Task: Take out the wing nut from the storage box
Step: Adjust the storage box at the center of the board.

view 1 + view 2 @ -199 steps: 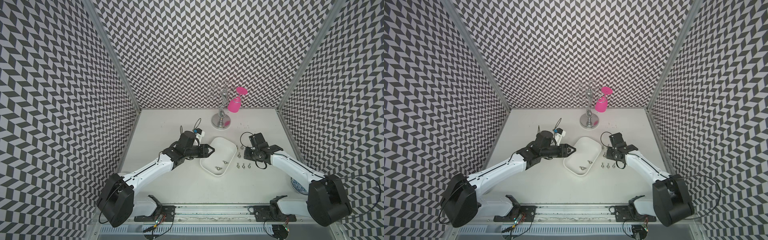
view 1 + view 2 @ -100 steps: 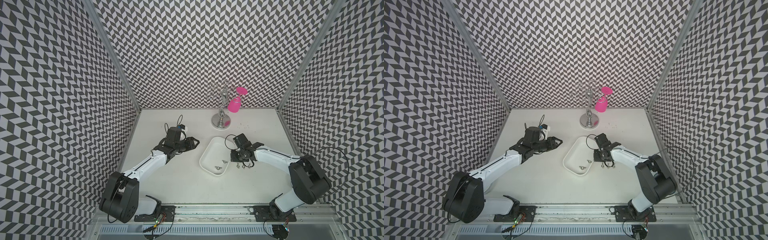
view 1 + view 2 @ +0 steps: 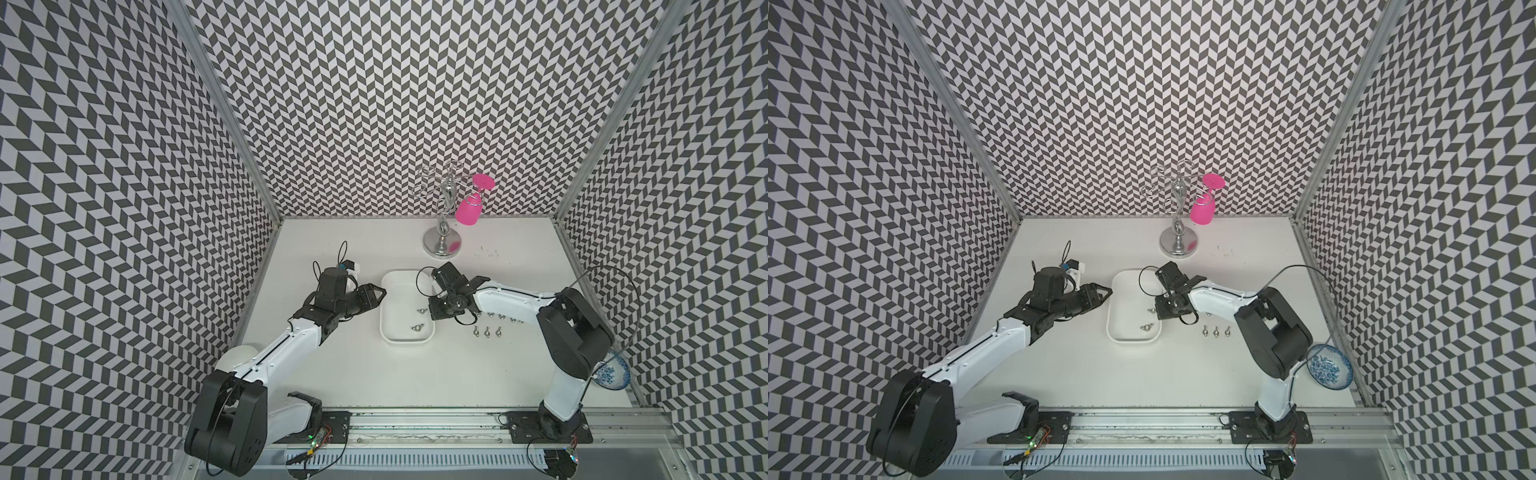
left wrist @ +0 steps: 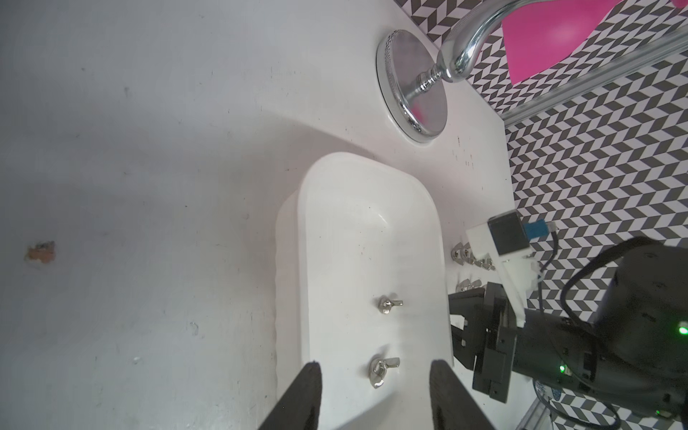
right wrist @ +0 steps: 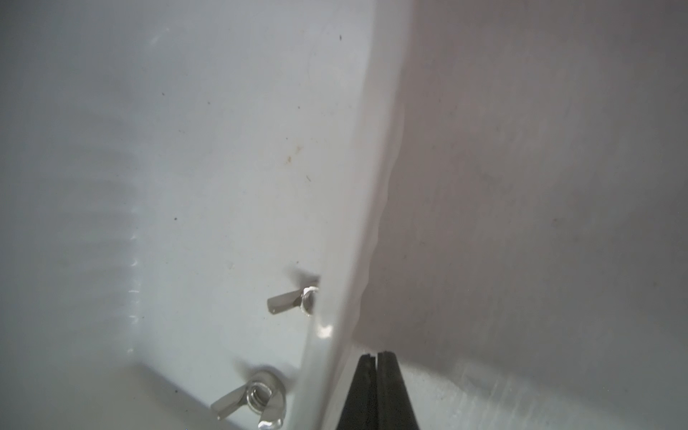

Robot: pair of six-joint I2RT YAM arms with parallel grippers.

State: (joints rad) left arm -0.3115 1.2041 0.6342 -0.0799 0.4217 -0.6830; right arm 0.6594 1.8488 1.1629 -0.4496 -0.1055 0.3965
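Two wing nuts (image 3: 422, 310) (image 3: 417, 328), glossy storage box (image 3: 401, 291).

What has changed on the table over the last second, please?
The right gripper, fingers shut, swept toward the left arm's side at the rim of the shallow white plastic storage box, which slid that way and turned straighter. The left gripper, fingers apart, backed away. Nothing was grasped or released. Unchanged: two metal wing nuts inside, loose wing nuts on the table.

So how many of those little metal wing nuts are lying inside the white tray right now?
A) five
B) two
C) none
B: the tray holds just two wing nuts, one and another beside it, as both top views and both wrist views show.
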